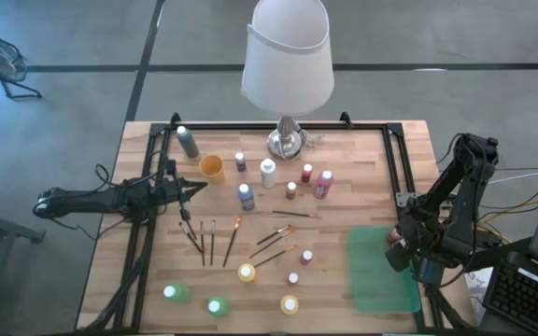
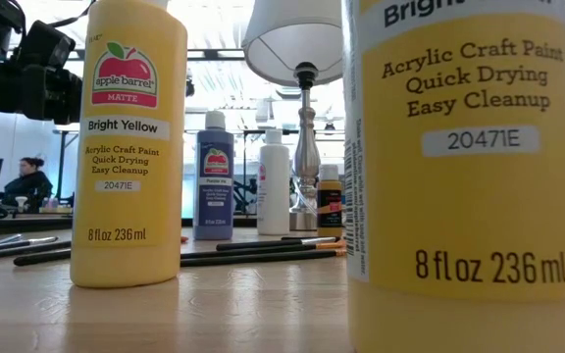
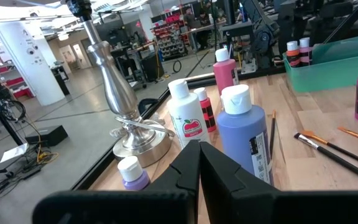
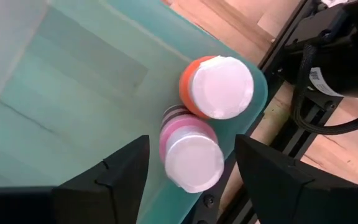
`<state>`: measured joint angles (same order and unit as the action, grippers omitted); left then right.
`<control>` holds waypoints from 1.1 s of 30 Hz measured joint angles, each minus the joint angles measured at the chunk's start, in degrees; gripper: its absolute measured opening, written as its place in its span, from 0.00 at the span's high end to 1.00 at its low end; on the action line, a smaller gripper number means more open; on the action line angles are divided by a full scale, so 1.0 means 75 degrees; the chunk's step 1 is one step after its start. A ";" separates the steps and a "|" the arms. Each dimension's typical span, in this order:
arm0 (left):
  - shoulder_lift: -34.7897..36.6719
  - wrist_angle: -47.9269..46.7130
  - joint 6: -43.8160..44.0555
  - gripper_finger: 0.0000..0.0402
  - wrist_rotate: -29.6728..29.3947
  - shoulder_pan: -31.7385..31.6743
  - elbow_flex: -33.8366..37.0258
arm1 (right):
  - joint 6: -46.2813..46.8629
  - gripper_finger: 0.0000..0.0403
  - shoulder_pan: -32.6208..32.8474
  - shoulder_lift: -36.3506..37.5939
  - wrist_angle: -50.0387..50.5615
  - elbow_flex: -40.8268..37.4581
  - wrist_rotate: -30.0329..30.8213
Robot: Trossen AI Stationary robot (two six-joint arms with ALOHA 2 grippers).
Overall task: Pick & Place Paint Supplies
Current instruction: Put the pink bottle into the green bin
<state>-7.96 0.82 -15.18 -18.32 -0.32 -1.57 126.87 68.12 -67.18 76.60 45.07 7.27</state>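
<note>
Wooden slatted tabletop [image 1: 148, 280] inside a black frame, grey concrete floor around; workshop shelving visible beyond in the left wrist view.

Two small bottles standing in a corner of the flat green rectangular tray [image 4: 73, 81]: orange-bodied paint bottle with white cap [image 4: 219, 87], pink-bodied paint bottle with white cap [image 4: 188, 155], touching each other, both upright against the tray's corner wall. Tray lying at the table's right edge [image 1: 372, 280].

Right gripper [image 4: 191, 168] directly above the pink bottle, fingers [image 4: 110, 171] spread apart on either side of it, gripping nothing. Judged step: release of the pink bottle into the tray, deposit apparently complete.

Remaining supplies spread over the centre of the table: blue paint bottle with white cap [image 3: 244, 134], white bottle with red label [image 3: 185, 115], several more small white-capped bottles, two green ones near the front edge, yellow ones [image 2: 130, 137] close to the low camera. Thin dark-handled paintbrushes [image 1: 208, 241] lying loose mid-table.

Left gripper [image 3: 199, 171] pinched closed, empty, hovering to the left of the blue bottle. Tall lamp with white shade [image 1: 288, 56] at the back of the table.

Next move, as judged: lift right gripper straight up clear of both caps, then reach for the nearest loose bottle. Risk: tipping the pink bottle on withdrawal.
</note>
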 joint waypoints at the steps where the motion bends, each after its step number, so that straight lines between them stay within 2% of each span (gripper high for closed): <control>1: 0.0003 -0.0002 -0.0001 0.97 0.0002 0.0000 -0.0001 | -0.0012 0.44 0.0000 0.0000 0.0005 0.0027 0.0002; 13: 0.0000 -0.0003 -0.0002 0.97 -0.0001 -0.0002 -0.0002 | -0.0169 0.51 0.0000 -0.0001 0.1141 0.1113 0.0035; 16: 0.0001 -0.0001 0.0000 0.97 0.0001 -0.0003 -0.0003 | -0.0180 0.49 0.0000 -0.0001 0.1563 0.1464 0.0366; 19: 0.0003 0.0000 0.0000 0.97 0.0001 -0.0003 0.0000 | -0.0448 0.48 -0.0017 0.0000 0.1764 0.1772 0.1321; 24: 0.0000 -0.0001 -0.0002 0.97 0.0000 -0.0009 0.0000 | -0.1338 0.46 -0.0117 0.0000 0.1755 0.2139 0.3822; 27: 0.0002 -0.0001 0.0000 0.97 0.0002 -0.0009 -0.0002 | -0.2098 0.46 -0.0308 0.0000 0.1736 0.2335 0.5024; 30: 0.0000 0.0000 0.0000 0.97 0.0000 -0.0006 0.0000 | -0.3165 0.48 -0.0638 0.0000 0.1589 0.2488 0.5689; 33: 0.0001 0.0000 0.0000 0.97 0.0001 -0.0006 0.0000 | -0.4329 0.49 -0.1153 -0.0005 0.1195 0.2605 0.6023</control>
<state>-7.96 0.82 -15.18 -18.32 -0.36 -1.56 94.40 59.47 -67.21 85.56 64.61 52.44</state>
